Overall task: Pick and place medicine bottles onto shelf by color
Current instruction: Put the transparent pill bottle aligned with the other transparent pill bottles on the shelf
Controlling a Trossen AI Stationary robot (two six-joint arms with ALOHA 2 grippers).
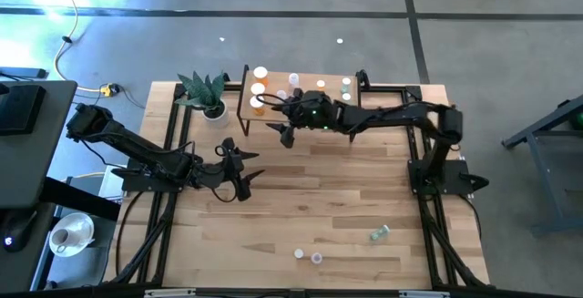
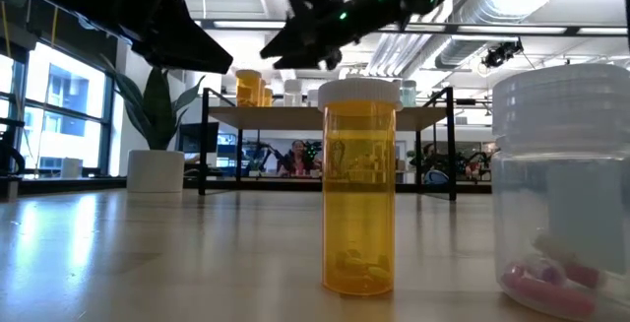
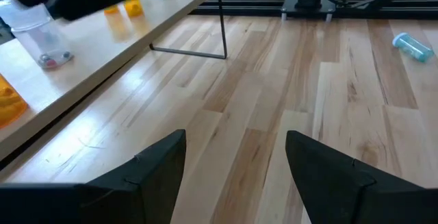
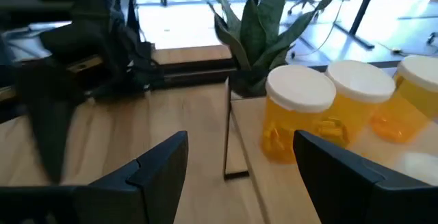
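The shelf [image 1: 305,87] stands at the table's far edge and carries orange medicine bottles [image 4: 295,114] at its left end, white ones [image 1: 293,79] in the middle and pale green ones [image 1: 346,87] at the right. My right gripper [image 1: 278,120] hovers open at the shelf's left front, just short of the orange bottles, with nothing between its fingers [image 4: 164,162]. My left gripper [image 1: 248,170] waits open over the table's left middle. An orange bottle [image 2: 359,199] and a clear one [image 2: 561,194] stand upright near the front edge. A green bottle [image 1: 380,234] lies on its side.
A potted plant [image 1: 208,93] stands just left of the shelf, close to my right gripper. The shelf's thin black legs [image 3: 222,18] reach down to the table. Bare wood lies between the two arms and the front bottles.
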